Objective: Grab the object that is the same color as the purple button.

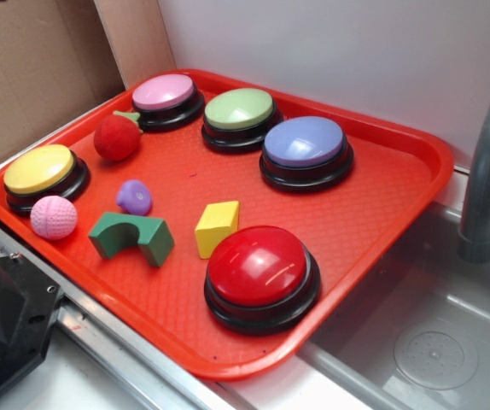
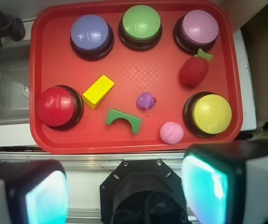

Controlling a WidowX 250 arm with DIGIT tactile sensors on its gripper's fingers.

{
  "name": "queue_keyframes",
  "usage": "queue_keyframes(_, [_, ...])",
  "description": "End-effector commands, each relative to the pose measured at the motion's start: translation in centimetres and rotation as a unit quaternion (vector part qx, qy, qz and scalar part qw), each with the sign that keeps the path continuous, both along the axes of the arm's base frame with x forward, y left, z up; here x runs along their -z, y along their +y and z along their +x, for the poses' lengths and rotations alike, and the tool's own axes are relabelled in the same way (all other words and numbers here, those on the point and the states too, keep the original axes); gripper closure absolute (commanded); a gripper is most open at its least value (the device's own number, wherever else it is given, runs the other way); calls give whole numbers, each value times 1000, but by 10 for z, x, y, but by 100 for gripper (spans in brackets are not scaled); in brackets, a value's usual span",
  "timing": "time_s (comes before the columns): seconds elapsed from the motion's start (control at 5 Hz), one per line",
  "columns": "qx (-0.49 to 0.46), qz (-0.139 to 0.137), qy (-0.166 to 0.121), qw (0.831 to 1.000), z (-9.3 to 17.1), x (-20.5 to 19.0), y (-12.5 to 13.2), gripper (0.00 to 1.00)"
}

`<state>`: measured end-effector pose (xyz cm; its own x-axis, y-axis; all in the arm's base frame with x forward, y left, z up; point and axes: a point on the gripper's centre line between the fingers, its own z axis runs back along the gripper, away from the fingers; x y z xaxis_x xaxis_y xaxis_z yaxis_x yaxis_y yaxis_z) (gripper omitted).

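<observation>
A red plastic tray [image 2: 50, 140] lies on a counter beside a grey sink [image 1: 433, 342], and the wrist view looks straight down on it from above. The gripper [image 2: 124, 196] sits at the near edge of that view, off the tray on the counter side. Its two fingers [image 2: 208, 186] appear as large blurred blocks with pale teal pads, set wide apart with nothing between them, so it reads as open and empty, though the blur makes the exact spread hard to judge.

The small purple toy [image 2: 146, 100] lies on the tray just ahead of the gripper, slightly toward its right finger. It is glossy and lumpy, resting alone with bare tray around it. Nearer the gripper than the toy are a green arch block [image 2: 123, 120] and a pink textured ball [image 2: 171, 132]. A yellow block [image 2: 98, 90] lies ahead and to the left.

The purple button [image 2: 91, 33] sits at the far edge of the tray, well ahead and toward the left finger's side. Beside it along that far edge are a green button [image 2: 141, 22] and a pink button [image 2: 199, 27]. A red strawberry toy [image 2: 193, 71] lies just nearer than the pink button. A red button [image 2: 56, 106] sits near the left, a yellow button [image 2: 211, 113] near the right.
</observation>
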<state>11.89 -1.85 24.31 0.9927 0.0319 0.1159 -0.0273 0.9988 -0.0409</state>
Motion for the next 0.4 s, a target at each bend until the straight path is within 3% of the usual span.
queue_keyframes(0.0, [0,0,0,1000,0,0,0,0])
queue_keyframes(0.2, [-72,-40,-13,997,13,13,9,0])
